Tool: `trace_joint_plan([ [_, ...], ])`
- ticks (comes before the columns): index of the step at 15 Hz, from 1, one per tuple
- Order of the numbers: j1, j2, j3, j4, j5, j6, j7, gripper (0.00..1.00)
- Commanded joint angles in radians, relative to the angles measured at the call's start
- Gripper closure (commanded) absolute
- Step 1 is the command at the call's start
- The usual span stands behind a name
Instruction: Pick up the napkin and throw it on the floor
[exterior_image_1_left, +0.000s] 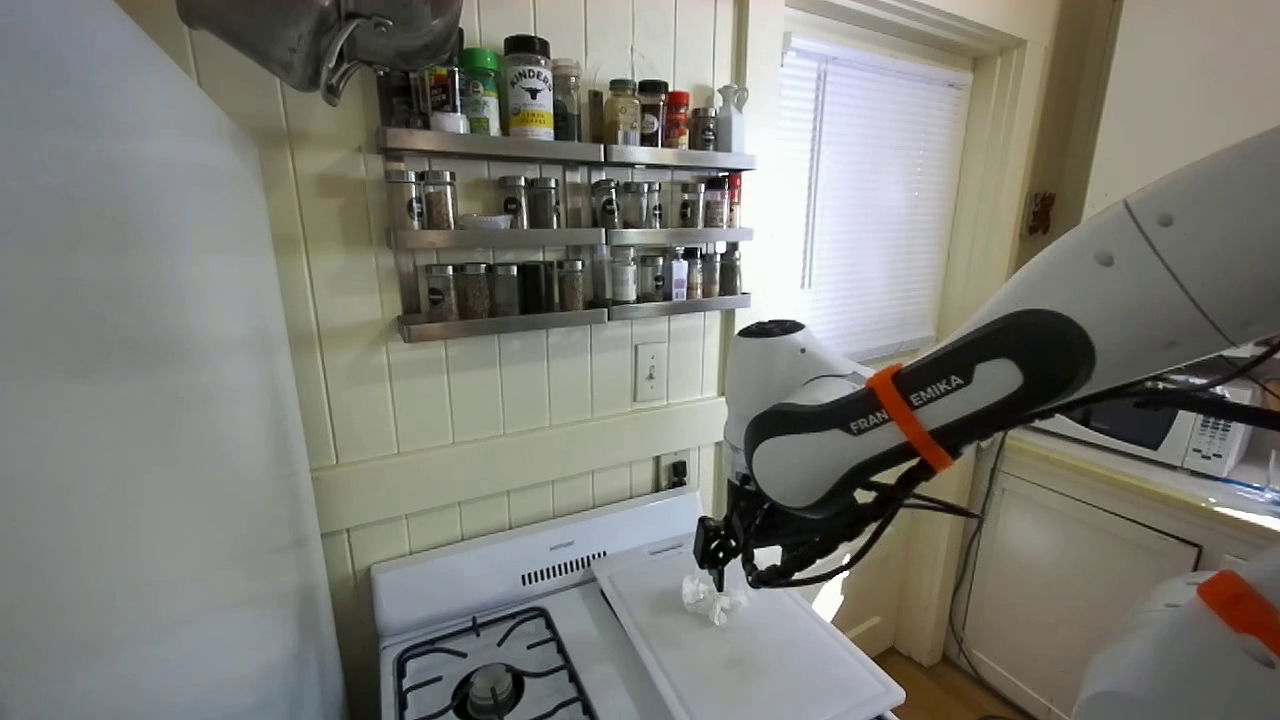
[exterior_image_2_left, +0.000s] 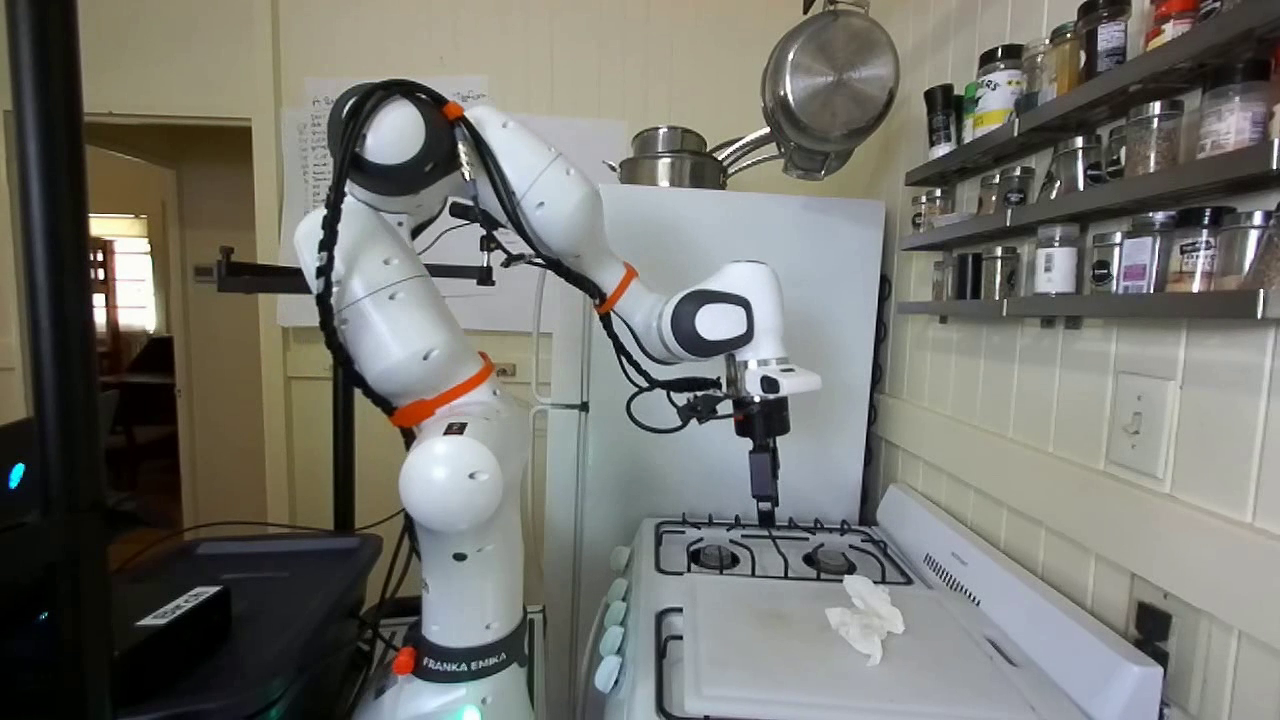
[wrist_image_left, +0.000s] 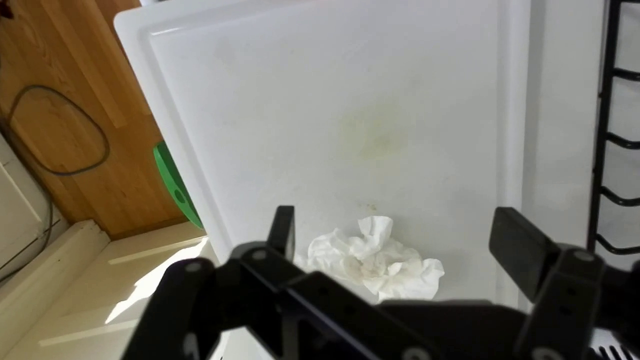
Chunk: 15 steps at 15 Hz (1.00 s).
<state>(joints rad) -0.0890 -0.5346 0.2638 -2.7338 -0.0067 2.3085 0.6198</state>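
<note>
Napkin (exterior_image_2_left: 868, 617) below end effector (exterior_image_2_left: 767, 516), offset toward wall (exterior_image_2_left: 1020, 385).

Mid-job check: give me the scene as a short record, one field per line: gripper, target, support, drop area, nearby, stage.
gripper: black two-finger gripper, jaws wide apart, holding nothing
target: crumpled white paper napkin, apart from the gripper in an exterior view, framed between the jaws in the wrist view
support: flat white grooved board, lying over the white gas stove
drop area: brown wood-plank floor, past the board's edge in the wrist view
nearby: green curved item, partly hidden by the board, identity unclear
stage: napkin not yet picked up
</note>
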Motion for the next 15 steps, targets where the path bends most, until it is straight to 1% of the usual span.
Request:
trace_joint_plan([
  [1,-0.001,0.145,-0.029,0.014,-0.021,0.136,-0.011,0.00],
  [2,0.002,0.178,-0.039,0.016,-0.019,0.178,-0.024,0.00],
  [7,-0.015,0.307,-0.052,0.006,-0.048,0.416,0.015,0.00],
  [8,-0.020,0.329,-0.055,0.011,-0.056,0.442,0.018,0.00],
  [9,-0.019,0.344,-0.062,0.017,-0.053,0.453,0.016,0.00],
  [10,0.002,0.301,-0.072,0.004,-0.032,0.413,-0.008,0.00],
  [12,0.003,0.327,-0.081,0.011,-0.033,0.432,-0.008,0.00],
  [15,0.004,0.333,-0.083,0.015,-0.033,0.433,-0.008,0.00],
])
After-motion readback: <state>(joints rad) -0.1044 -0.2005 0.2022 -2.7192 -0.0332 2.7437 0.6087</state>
